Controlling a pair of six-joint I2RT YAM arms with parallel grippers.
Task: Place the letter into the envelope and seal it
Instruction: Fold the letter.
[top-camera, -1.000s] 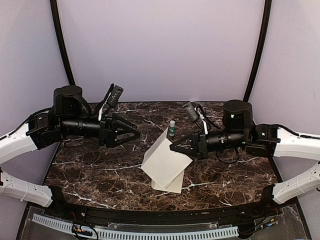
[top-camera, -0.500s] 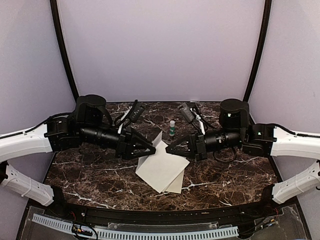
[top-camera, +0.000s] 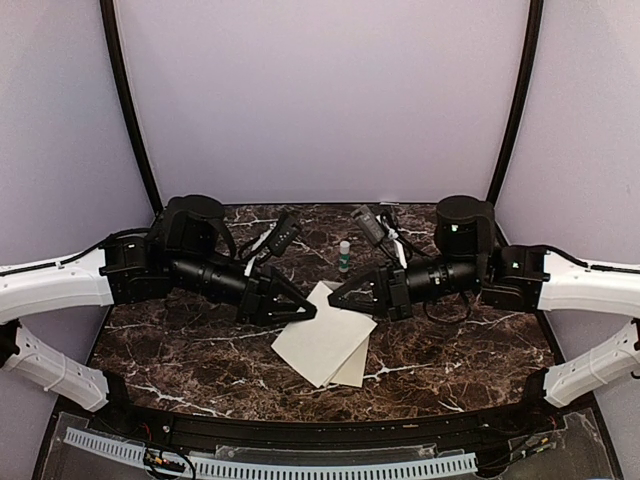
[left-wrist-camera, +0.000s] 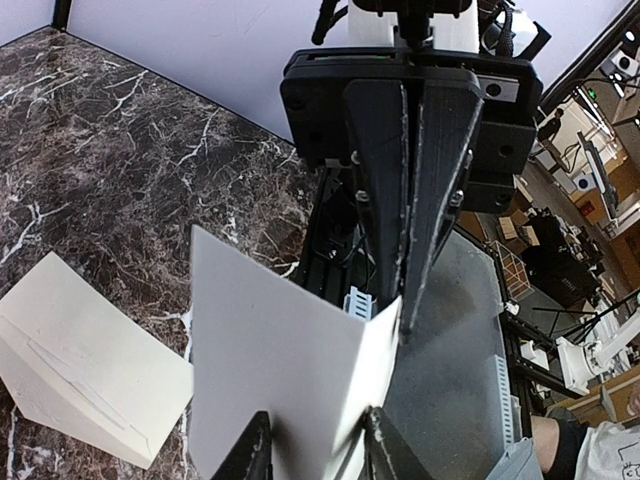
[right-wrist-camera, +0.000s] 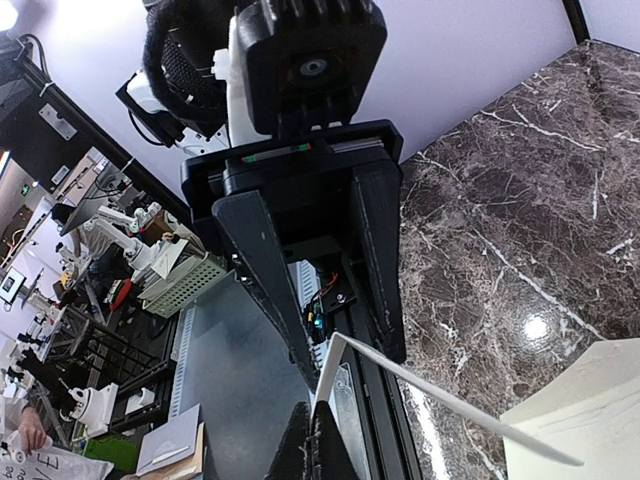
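Letter (top-camera: 322, 338) edge pinched in right fingers (right-wrist-camera: 296, 442); left fingers (left-wrist-camera: 254, 452) straddle it.

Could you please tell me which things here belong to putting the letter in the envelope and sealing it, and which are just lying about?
Job in hand:
- letter, held up
- envelope, lying flat, partly under it

Lying about:
- small bottle, standing behind them, untouched

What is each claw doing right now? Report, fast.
Left claw: open, straddling the letter, not clamped.
Right claw: shut on the letter's edge.
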